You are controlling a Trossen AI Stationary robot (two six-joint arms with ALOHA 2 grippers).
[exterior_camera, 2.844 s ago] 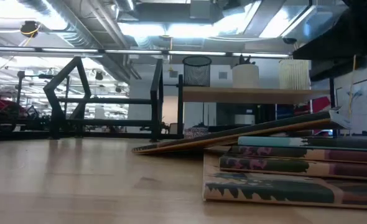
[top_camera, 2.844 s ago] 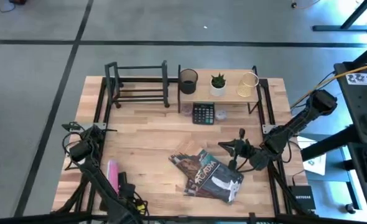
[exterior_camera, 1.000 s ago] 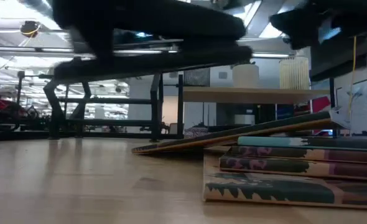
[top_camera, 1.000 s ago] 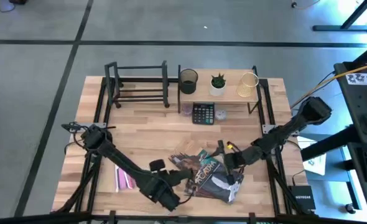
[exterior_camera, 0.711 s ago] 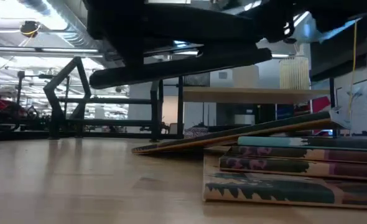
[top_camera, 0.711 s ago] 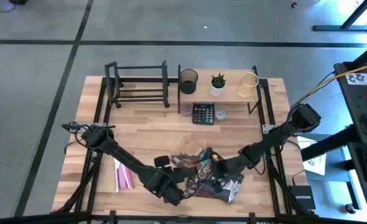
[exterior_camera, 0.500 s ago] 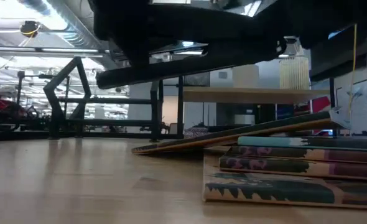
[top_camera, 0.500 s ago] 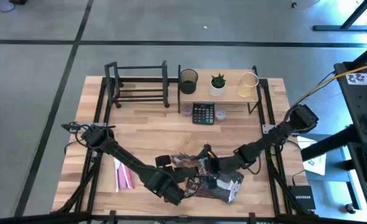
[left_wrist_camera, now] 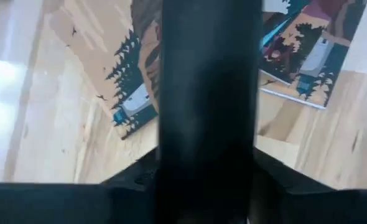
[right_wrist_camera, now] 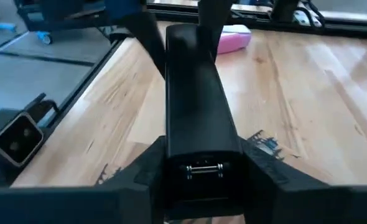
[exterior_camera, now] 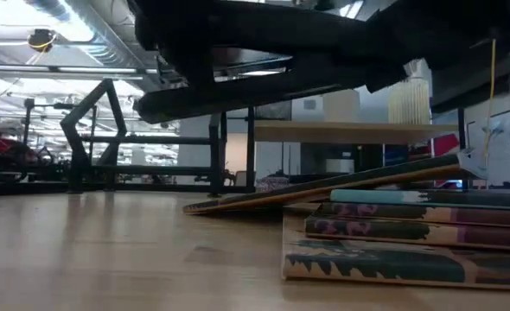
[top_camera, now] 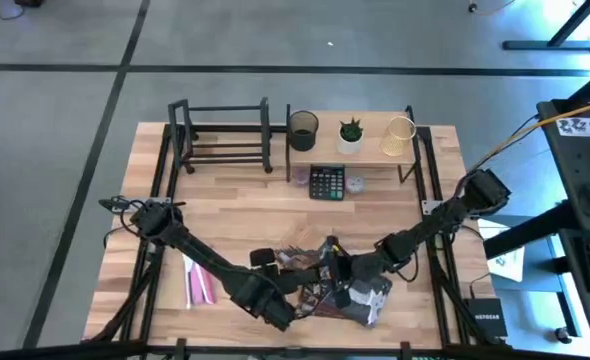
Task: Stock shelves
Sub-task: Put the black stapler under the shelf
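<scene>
A loose stack of several illustrated books (top_camera: 360, 292) lies flat on the table near its front edge; the top book (exterior_camera: 324, 185) leans tilted on the ones below. My left gripper (top_camera: 301, 287) hangs over the stack's left end and my right gripper (top_camera: 335, 270) over its middle. In the wrist views each gripper, left (left_wrist_camera: 208, 43) and right (right_wrist_camera: 187, 43), shows the same black object, seemingly a stapler, between its fingers. At the far edge stand the black bar rack (top_camera: 221, 136) and the light-wood shelf (top_camera: 373, 152).
On the wood shelf stand a black mesh cup (top_camera: 302, 130), a small potted plant (top_camera: 350, 133) and a gold wire holder (top_camera: 400, 135). A calculator (top_camera: 326, 182) lies in front of it. A pink object (top_camera: 197, 286) lies near the left front, under my left arm.
My right gripper has gone toward the table's left and near edges and down, coming over the book stack. My left gripper has edged toward the stack from the near left. The books have kept still.
</scene>
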